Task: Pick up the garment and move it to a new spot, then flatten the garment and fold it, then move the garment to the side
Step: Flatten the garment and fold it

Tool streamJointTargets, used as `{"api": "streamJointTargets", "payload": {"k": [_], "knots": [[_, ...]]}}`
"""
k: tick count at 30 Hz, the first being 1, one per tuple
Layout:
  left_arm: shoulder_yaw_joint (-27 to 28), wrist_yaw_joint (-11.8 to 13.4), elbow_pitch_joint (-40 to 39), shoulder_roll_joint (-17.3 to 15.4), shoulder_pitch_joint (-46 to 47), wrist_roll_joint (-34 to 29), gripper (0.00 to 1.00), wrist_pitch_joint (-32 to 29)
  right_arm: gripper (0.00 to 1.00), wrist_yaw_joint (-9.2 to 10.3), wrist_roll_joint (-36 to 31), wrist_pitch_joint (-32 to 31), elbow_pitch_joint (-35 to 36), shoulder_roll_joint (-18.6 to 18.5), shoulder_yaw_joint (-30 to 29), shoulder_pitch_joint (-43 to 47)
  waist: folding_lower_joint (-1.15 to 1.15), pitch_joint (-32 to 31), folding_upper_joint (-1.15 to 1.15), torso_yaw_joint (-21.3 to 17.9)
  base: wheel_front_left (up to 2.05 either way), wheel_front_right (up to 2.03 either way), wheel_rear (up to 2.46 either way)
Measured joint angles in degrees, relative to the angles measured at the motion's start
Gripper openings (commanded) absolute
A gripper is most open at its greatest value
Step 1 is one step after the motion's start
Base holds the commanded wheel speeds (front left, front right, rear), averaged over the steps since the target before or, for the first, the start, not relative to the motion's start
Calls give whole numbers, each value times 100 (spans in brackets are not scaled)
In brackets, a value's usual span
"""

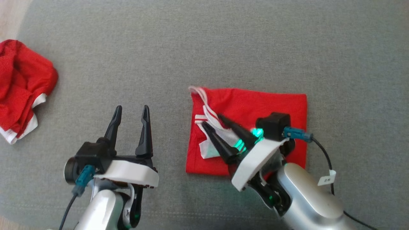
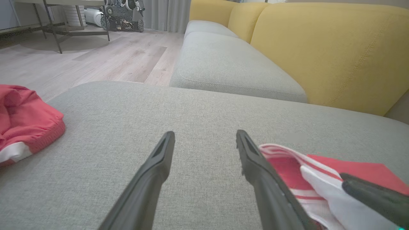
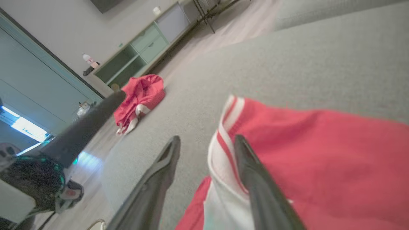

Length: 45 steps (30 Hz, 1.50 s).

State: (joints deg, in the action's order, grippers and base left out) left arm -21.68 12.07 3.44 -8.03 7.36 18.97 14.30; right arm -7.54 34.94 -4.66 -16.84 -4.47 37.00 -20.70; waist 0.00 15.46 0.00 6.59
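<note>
- thin, floppy red shorts [image 1: 255, 105] lie folded on grey cushion [image 1: 223, 48]; probably best pinched at an edge.
- right gripper [image 1: 212, 120] parted above them, empty; left gripper [image 1: 132, 109] wide, empty.

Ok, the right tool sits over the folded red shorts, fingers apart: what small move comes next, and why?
Probably lift the right tool straight up, clear of the garment. Its jaws stand apart, the garment lies folded on the grey cushion, and a white striped flap sits loose at its tips, so dragging sideways could undo the fold.
</note>
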Motion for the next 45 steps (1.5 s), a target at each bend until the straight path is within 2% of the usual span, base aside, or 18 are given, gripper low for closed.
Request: {"api": "streamJointTargets", "payload": {"k": [6, 9, 15, 16, 23, 27, 35, 45], "knots": [[33, -4, 32, 20, 3, -77, 100, 0, 100, 0, 132, 497, 534, -21, 42, -119, 0, -41, 0, -132, 0, 0, 0], [54, -5, 42, 18, 2, -82, 100, 0, 100, 0, 169, 676, 866, -178, -170, -112, 0, -85, 0, -213, 0, 0, 0], [115, 4, 57, -11, -5, -135, 100, 0, 100, 0, -119, 787, 1122, -553, -1303, 174, 0, -182, 0, -413, 0, 0, 0], [115, 4, 57, -11, -5, -135, 100, 0, 100, 0, -119, 787, 1122, -553, -1303, 174, 0, -182, 0, -413, 0, 0, 0], [188, 11, 59, -98, -26, -134, 100, -1, 100, 0, -709, 767, 1334, -859, -2725, 1029, 0, -334, 0, -592, 0, 0, 0], [203, 53, 29, -181, -67, -134, 100, -10, 100, 0, -1007, 658, 1664, -886, -3271, 1386, 0, -417, 0, -674, 0, 0, 0], [205, 109, -151, -326, -434, -134, 100, -118, 100, 0, -1435, 387, 2205, -758, -3619, 1950, 0, -703, 0, -744, 0, 0, 0], [204, 157, -178, -471, -818, -114, 100, -186, 100, 0, -1706, 189, 2437, -566, -3777, 2458, 0, -1160, 0, -723, 0, 0, 0]]}}
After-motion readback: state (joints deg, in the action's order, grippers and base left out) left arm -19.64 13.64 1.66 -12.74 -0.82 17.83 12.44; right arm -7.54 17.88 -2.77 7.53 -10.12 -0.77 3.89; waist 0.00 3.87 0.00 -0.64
